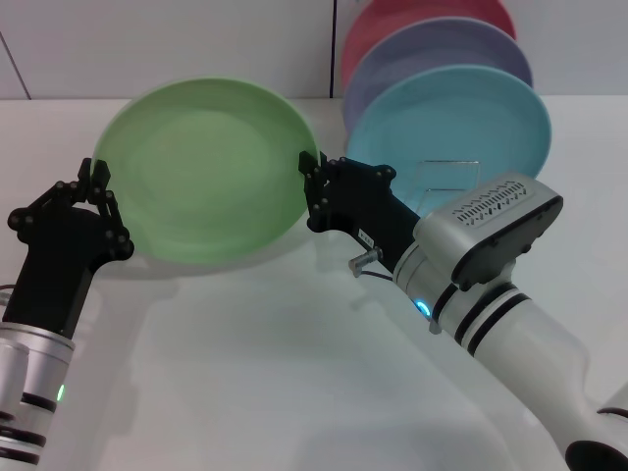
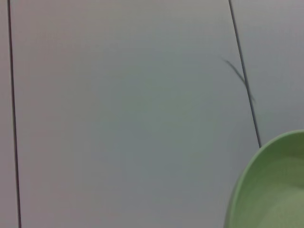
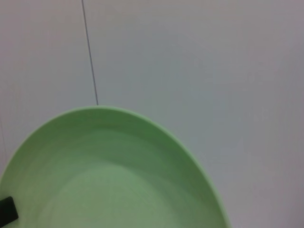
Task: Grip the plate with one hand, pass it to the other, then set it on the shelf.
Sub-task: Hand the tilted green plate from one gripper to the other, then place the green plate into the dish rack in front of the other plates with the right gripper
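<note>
White table [image 1: 294,373] spans the head view, with a pale panelled wall [image 2: 118,109] behind it.

Right arm [image 1: 520,334], white and silver with a grey vented housing, reaches in from the lower right toward the table centre. Left arm [image 1: 34,373] comes up from the lower left corner, green light lit on its lower band.

Light green plate [image 1: 201,172] is held up off the table between the two grippers, tilted so its inner face turns toward the head camera. It sits left of centre, well apart from the rack. Its rim also shows in the left wrist view [image 2: 266,190] and most of its bowl in the right wrist view [image 3: 109,175].

Three more plates stand on edge at the far right: turquoise plate [image 1: 461,123] in front, lavender plate [image 1: 432,54] behind it, red plate [image 1: 412,20] rearmost.

Wire rack [image 1: 446,177] is partly visible in front of the turquoise plate, behind the right arm.

Right gripper [image 1: 312,186]: fingers clamped on the plate's right rim. Left gripper [image 1: 98,191]: fingers at the plate's left rim and closed on its edge, as far as the head view shows.
</note>
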